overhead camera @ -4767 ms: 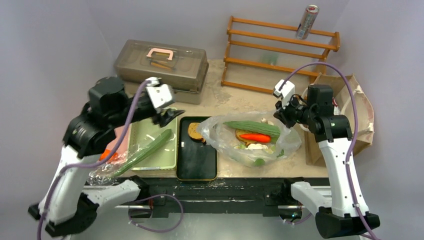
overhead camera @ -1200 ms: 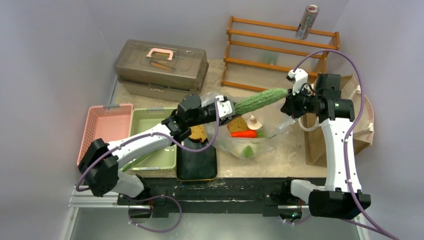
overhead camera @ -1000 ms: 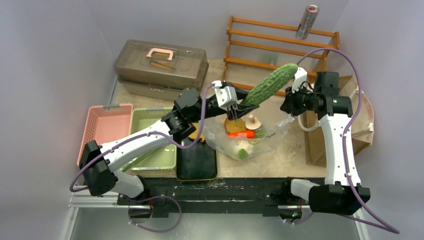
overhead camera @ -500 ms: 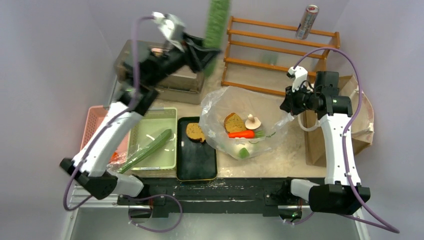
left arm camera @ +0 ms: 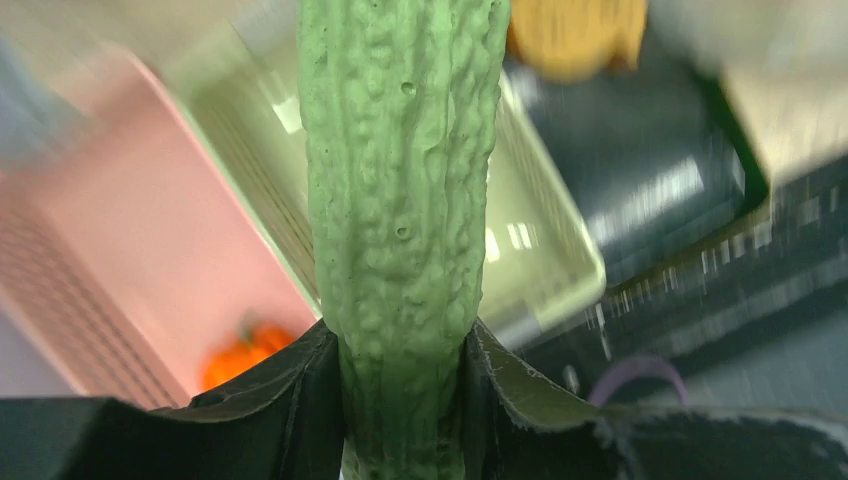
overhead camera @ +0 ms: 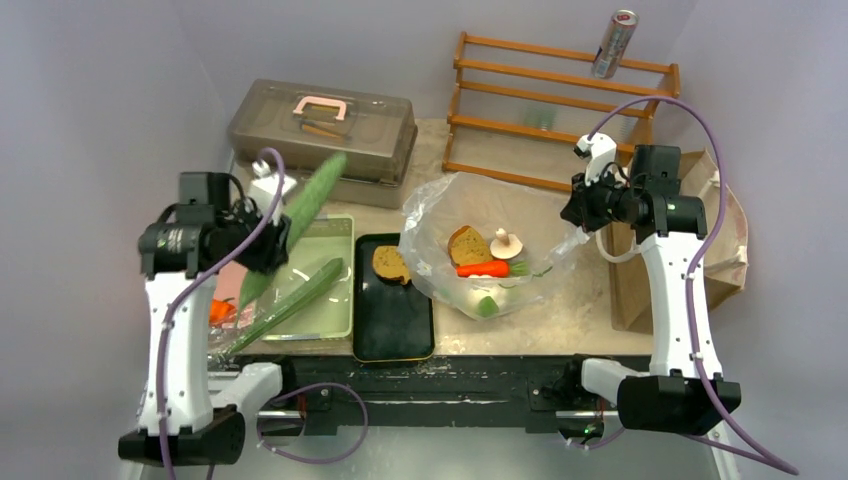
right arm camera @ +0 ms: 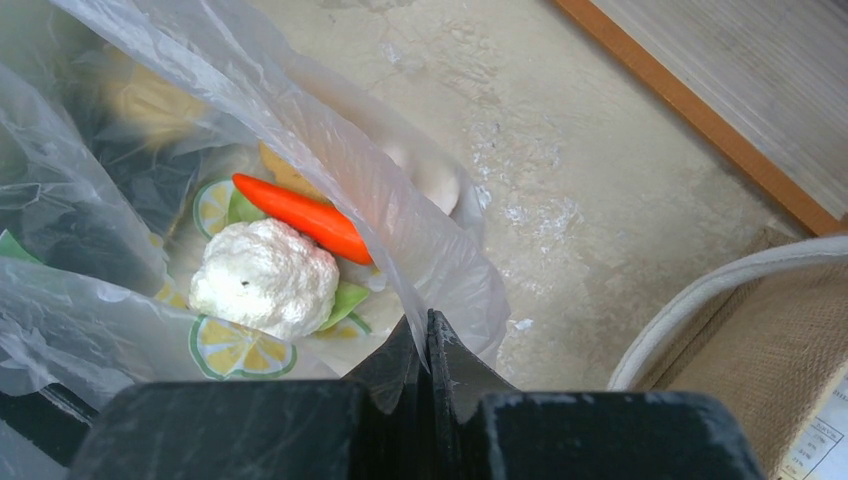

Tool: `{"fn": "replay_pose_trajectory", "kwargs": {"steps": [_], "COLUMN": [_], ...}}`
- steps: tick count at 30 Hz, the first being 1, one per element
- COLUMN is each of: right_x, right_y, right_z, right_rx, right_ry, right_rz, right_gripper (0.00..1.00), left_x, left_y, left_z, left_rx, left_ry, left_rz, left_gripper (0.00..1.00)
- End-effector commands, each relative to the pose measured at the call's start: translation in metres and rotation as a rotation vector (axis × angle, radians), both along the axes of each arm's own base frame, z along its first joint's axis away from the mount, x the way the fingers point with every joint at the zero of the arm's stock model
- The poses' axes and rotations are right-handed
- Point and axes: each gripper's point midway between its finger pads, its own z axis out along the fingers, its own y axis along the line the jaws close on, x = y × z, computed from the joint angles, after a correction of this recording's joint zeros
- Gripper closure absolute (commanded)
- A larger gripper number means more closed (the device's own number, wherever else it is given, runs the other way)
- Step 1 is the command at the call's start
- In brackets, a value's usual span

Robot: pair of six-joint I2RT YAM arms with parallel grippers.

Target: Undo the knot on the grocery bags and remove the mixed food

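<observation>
My left gripper (overhead camera: pixel 268 225) is shut on a bumpy green cucumber (overhead camera: pixel 300 215), held in the air over the green tray (overhead camera: pixel 330 322); the wrist view shows it clamped between the jaws (left arm camera: pixel 400 200). My right gripper (overhead camera: pixel 570 212) is shut on the rim of the transparent plastic bag (overhead camera: pixel 425 215), holding it open (right arm camera: pixel 330 150). Inside lie a toast slice (overhead camera: pixel 466 245), mushroom (overhead camera: pixel 503 243), carrot (overhead camera: pixel 485 268) and cauliflower (right arm camera: pixel 265 278). A smooth cucumber (overhead camera: pixel 290 303) lies in the green tray. Another toast slice (overhead camera: pixel 391 264) sits on the black tray (overhead camera: pixel 392 330). The brown cloth bag (overhead camera: pixel 725 235) stands at the right.
A pink basket (overhead camera: pixel 228 290) with an orange item (left arm camera: pixel 240 350) sits left of the green tray. A grey-brown lidded case (overhead camera: pixel 320 130) stands at the back left. A wooden rack (overhead camera: pixel 555 110) with a silver can (overhead camera: pixel 613 44) stands at the back.
My left arm lifted the bumpy cucumber out of the plastic bag, swung it high over the case, then brought it down to the left over the green tray. My right gripper stayed on the bag rim.
</observation>
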Motion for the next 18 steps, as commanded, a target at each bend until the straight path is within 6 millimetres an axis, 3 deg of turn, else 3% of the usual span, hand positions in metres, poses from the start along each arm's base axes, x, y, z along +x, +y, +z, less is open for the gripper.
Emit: {"fn": "replay_pose_trajectory", "kwargs": {"steps": [1, 4, 10, 14, 17, 18], "right_x": [-0.002, -0.002, -0.001, -0.002, -0.004, -0.005], "right_y": [0.004, 0.004, 0.005, 0.007, 0.012, 0.014], "right_z": [0.005, 0.006, 0.007, 0.014, 0.02, 0.022], "right_rx": [0.008, 0.004, 0.002, 0.013, 0.034, 0.042], "right_ry": [-0.032, -0.033, -0.04, -0.054, -0.066, -0.069], "right_rz": [0.035, 0.044, 0.051, 0.06, 0.084, 0.093], "right_gripper": [1.0, 1.0, 1.0, 1.0, 1.0, 1.0], "left_x": [-0.074, -0.087, -0.085, -0.088, -0.093, -0.092], "left_y": [0.016, 0.01, 0.033, 0.041, 0.048, 0.05], "left_z": [-0.084, -0.098, -0.138, -0.152, -0.16, -0.162], "left_rx": [0.106, 0.056, 0.151, 0.197, 0.235, 0.241], "left_ry": [0.459, 0.595, 0.812, 0.839, 0.856, 0.853], "left_rz": [-0.095, -0.079, 0.015, 0.053, 0.069, 0.071], "left_gripper": [1.0, 1.0, 0.98, 0.99, 0.93, 0.84]}}
